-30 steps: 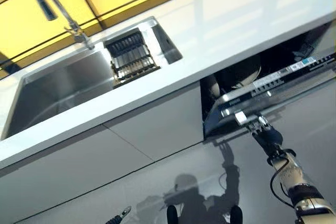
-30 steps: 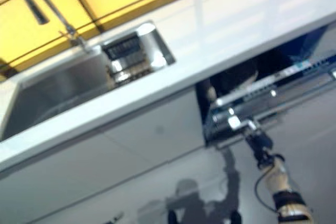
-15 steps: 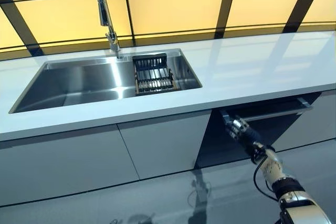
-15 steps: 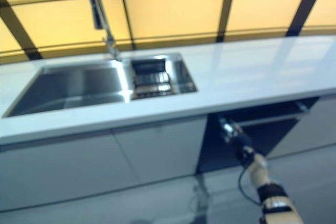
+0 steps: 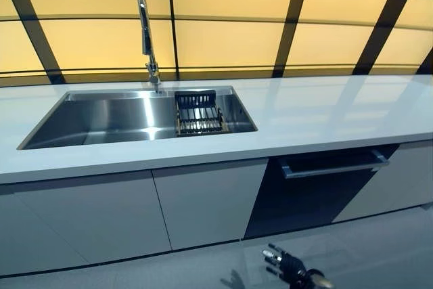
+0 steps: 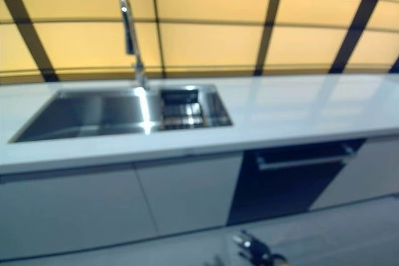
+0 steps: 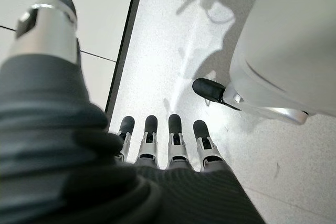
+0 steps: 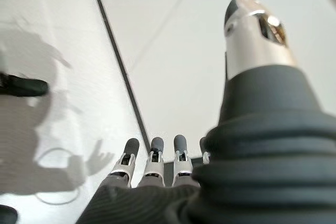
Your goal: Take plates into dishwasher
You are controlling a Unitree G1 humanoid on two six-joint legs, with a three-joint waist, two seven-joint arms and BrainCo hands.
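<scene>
White, glossy countertop (image 5: 325, 116) runs the full width of the scene under a wall of yellow panels crossed by dark bars (image 5: 223, 32). Below it stand pale grey cabinet fronts (image 5: 135, 211) over a grey speckled floor (image 5: 379, 248). Set into the counter is a long stainless-steel sink basin (image 5: 108, 116) with a tall chrome tap (image 5: 145, 38) at its back edge; the basin's main part shows nothing in it. At its near-right end sits a dark slatted drainer basket (image 5: 198, 113), and whether anything lies among the slats cannot be told. No plates can be made out in any view.

Under the counter, right of the sink, the dark-fronted dishwasher door (image 5: 318, 194) with its long silver bar handle (image 5: 335, 166) stands shut — nothing of its inside can be seen.

Low at the bottom edge, well below that handle and apart from it, the right hand (image 5: 287, 270) shows with its fingers spread straight; in its own wrist view the right hand's fingers (image 8: 153, 163) lie in a relaxed row, thumb apart, holding nothing, with floor and cabinet front past them. The left hand (image 7: 168, 156) shows only in its wrist view — fingers likewise straight and empty, pointing along the floor by the dark strip at the cabinet foot (image 7: 123, 56).
</scene>
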